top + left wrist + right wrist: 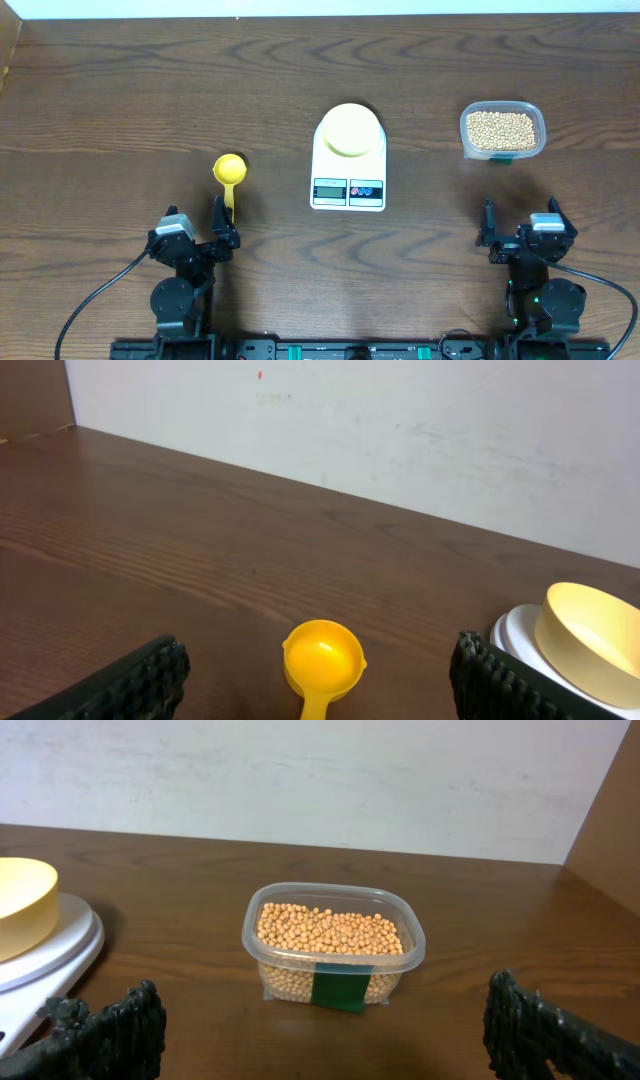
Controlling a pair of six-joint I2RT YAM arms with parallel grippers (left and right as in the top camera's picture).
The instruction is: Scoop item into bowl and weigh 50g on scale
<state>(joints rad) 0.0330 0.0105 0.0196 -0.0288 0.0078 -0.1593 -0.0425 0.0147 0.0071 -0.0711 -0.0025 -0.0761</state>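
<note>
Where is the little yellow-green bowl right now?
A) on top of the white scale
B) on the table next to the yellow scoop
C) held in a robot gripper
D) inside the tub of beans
A: the bowl sits on the round top of the scale, apart from the tub and the scoop, and no gripper is touching it.

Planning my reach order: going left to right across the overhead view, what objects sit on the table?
Yellow scoop → white scale carrying the pale yellow bowl → clear tub of beans.
</note>
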